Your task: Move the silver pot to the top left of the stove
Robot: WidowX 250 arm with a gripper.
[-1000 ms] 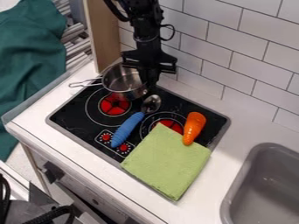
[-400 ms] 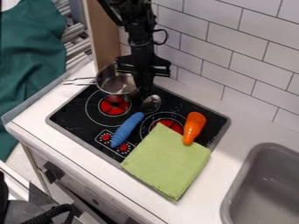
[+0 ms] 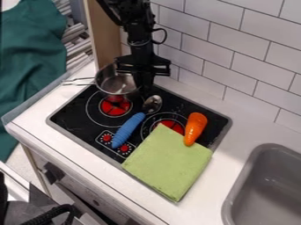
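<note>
My black gripper [image 3: 144,88] hangs over the back part of the stove, close against the right side of the silver pot. The silver pot [image 3: 116,82] stands upright at the back left corner of the black stove [image 3: 71,115], with its wire handle pointing left over the white counter. Part of the pot's right rim is hidden behind the gripper. Whether the gripper holds the pot's rim or only stands beside it I cannot tell.
Right in front of the gripper lies a spoon with a blue handle [image 3: 127,130]. An orange toy carrot [image 3: 195,128] and a folded green cloth [image 3: 168,162] lie to the right. Tiled wall behind; grey sink [image 3: 264,189] at lower right.
The gripper has shifted a little to the left, and the pot has moved the same way, its handle now reaching farther left. The spoon, carrot and cloth stayed put.
</note>
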